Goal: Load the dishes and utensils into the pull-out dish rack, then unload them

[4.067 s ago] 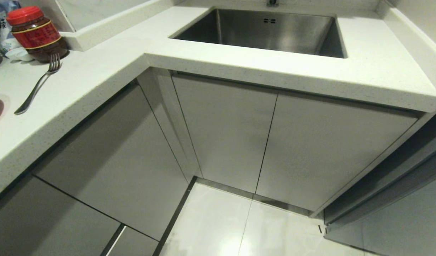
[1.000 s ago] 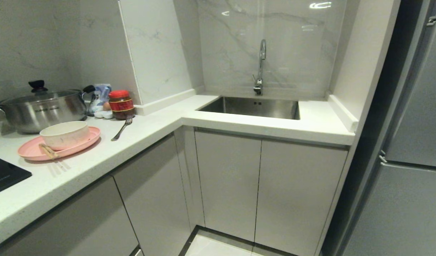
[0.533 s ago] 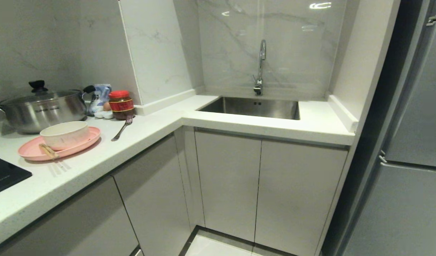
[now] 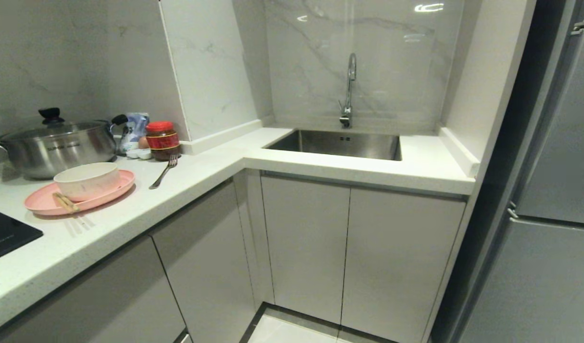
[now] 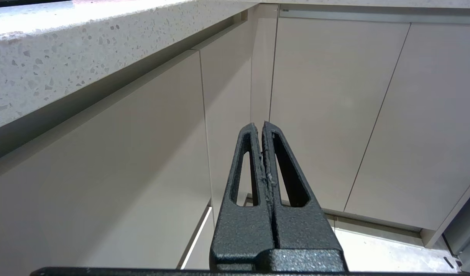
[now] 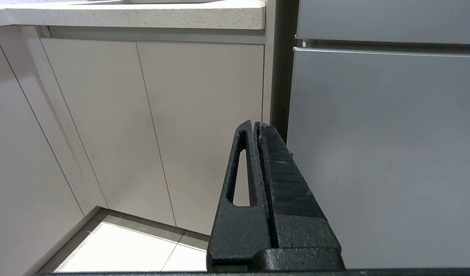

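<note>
On the left counter lies a pale-pink plate [image 4: 44, 202] with an off-white bowl [image 4: 87, 180] on it and wooden chopsticks [image 4: 65, 202] across its rim. A silver fork [image 4: 163, 173] lies to the right of the plate. The pull-out dish rack is out of view; only shut cabinet fronts [image 4: 306, 243] show. Neither arm appears in the head view. My left gripper [image 5: 260, 125] is shut and empty, low in front of the cabinet doors. My right gripper [image 6: 254, 124] is shut and empty, beside the grey fridge [image 6: 373, 145].
A steel pot with glass lid [image 4: 54, 143], a red-lidded jar [image 4: 162, 139] and a packet stand at the back of the left counter. A black hob corner [image 4: 6, 233] is at far left. The steel sink [image 4: 339, 143] with its tap [image 4: 349, 90] lies ahead.
About four seconds ago the head view looked down at the cabinet doors and floor; it has since risen to show the counter and wall. In the last second nothing has moved.
</note>
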You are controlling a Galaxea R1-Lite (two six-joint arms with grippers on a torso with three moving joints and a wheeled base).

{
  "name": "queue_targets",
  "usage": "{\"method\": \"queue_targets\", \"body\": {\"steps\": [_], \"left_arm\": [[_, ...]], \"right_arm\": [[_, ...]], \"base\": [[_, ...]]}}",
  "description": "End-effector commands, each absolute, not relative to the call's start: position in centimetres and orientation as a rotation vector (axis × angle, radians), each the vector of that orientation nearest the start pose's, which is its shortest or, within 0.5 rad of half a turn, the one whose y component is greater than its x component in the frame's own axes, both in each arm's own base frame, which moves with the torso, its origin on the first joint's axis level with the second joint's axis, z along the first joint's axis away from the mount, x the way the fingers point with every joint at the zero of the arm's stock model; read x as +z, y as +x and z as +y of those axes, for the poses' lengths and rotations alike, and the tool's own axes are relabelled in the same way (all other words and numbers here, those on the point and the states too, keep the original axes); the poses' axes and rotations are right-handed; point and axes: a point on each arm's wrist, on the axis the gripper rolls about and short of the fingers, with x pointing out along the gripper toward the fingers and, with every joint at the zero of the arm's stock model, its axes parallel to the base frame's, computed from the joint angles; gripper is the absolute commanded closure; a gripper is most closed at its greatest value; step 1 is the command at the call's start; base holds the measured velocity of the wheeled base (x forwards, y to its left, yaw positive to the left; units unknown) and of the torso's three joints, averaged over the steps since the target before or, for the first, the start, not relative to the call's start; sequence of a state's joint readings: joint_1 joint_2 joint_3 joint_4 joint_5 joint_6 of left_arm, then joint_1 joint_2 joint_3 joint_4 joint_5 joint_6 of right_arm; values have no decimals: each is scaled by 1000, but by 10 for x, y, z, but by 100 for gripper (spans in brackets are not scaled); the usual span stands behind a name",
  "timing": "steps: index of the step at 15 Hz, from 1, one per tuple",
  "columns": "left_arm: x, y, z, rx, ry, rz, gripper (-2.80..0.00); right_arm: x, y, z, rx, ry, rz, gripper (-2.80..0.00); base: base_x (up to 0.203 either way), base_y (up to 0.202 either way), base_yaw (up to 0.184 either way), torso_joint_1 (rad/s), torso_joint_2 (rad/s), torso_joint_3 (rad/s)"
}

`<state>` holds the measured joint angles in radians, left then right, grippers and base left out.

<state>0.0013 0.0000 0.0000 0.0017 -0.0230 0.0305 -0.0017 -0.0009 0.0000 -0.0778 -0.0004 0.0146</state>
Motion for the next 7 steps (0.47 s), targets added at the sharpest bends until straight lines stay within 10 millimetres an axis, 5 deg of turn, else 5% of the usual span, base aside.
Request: {"method": "queue_targets", "body": {"steps": [1, 7], "left_arm": [[75, -23, -1, -22, 31, 4, 0], [75, -23, -1, -22, 31, 4, 0]], "right_arm": [[76, -21, 0, -2, 18, -53, 0], [76, -21, 0, -2, 20, -53, 0]], "base": [[0, 0, 0, 0, 0, 0], [0, 0, 0, 0, 0, 0]]}}
